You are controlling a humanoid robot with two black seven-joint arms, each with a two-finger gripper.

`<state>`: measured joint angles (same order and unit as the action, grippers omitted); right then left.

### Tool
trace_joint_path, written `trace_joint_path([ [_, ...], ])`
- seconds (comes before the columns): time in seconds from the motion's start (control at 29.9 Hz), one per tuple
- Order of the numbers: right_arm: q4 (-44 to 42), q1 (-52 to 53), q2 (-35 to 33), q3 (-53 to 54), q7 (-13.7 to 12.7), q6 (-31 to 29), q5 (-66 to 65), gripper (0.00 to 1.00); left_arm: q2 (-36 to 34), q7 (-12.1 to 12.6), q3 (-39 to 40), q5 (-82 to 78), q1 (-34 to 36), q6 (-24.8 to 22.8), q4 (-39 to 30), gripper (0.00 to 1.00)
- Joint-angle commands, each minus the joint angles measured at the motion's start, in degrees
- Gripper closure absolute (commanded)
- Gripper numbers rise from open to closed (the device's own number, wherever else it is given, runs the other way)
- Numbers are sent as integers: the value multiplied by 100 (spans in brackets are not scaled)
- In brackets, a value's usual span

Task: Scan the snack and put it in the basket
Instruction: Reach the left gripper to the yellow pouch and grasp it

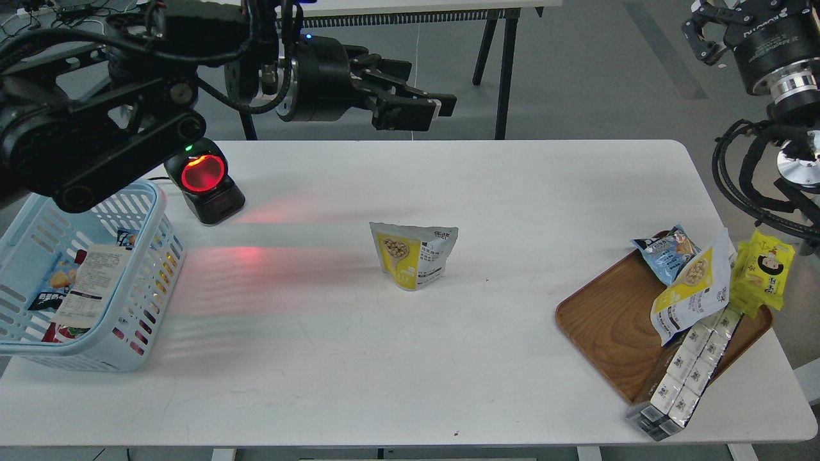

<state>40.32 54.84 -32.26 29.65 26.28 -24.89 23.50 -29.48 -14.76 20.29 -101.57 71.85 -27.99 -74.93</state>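
Head view: snack pouch (pixel 415 255) stands upright mid-worktop (pixel 359 358), untouched. Our left fingers (pixel 419 105) hang above the far edge, w/ nothing between them, a gap showing. Scanner (pixel 205 180) glows red beside the basket (pixel 138 349) at left. Our right fingers (pixel 701 35): can't tell their state. Twin pouch (pixel 695 288) lies on wooden tray (pixel 608 326).
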Motion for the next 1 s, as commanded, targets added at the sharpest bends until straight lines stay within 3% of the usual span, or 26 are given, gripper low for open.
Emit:
trace_joint_path([
  [0.0,-6,-429,298,690,-238,-7,32,1,162,-18,-8,-783,-259,-1,-83,6],
  [0.33,99,-527,501,841,-238,46,32,1,312,-229,-701,-2050,-523,-1,-197,9],
  [0.57,108,-588,571,850,-229,54,32,1,567,-686,-1193,-2323,-523,-1,550,21],
  [0.8,99,-702,563,806,-229,28,15,1,733,-695,-1335,-2343,-523,-1,778,28],
  [0.97,108,-773,536,806,-229,11,-3,1,821,-704,-1335,-2343,-514,-1,954,44],
])
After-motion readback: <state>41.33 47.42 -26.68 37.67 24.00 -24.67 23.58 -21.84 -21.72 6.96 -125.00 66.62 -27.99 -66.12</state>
